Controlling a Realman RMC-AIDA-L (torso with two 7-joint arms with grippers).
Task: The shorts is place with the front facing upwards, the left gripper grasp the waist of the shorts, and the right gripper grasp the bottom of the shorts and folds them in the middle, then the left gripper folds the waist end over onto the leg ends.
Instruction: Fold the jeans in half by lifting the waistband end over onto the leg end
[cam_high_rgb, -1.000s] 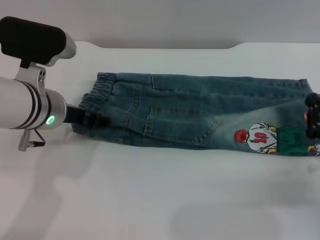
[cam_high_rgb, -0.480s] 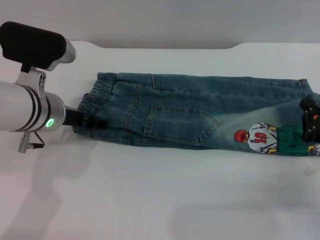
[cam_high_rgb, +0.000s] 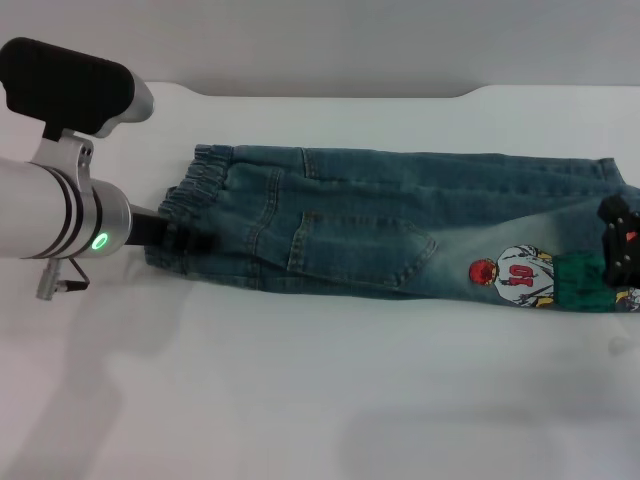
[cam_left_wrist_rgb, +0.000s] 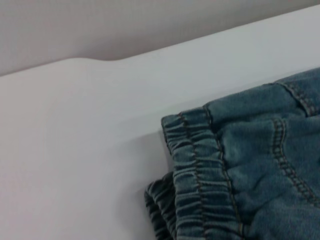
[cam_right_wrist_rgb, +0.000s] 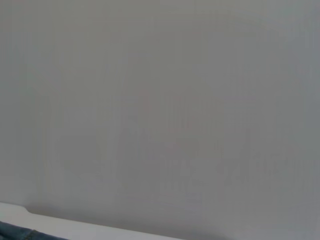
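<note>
The shorts (cam_high_rgb: 400, 225) lie flat across the white bench (cam_high_rgb: 300, 400), already doubled lengthwise, waist end (cam_high_rgb: 195, 205) to the robot's left and leg ends (cam_high_rgb: 590, 275) to its right. The left gripper (cam_high_rgb: 185, 243) sits at the puckered band, its jaws open, and a bite catching only one layer could let the fold sag open when lifted. The right gripper (cam_high_rgb: 620, 245) hovers above the hems, its grip unreadable; lingering there, it could block the waist's landing.

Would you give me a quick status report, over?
Left gripper at the waist end of the shorts. Right gripper at the leg ends. Shorts folded lengthwise, flat on table. Nothing in the way.
</note>
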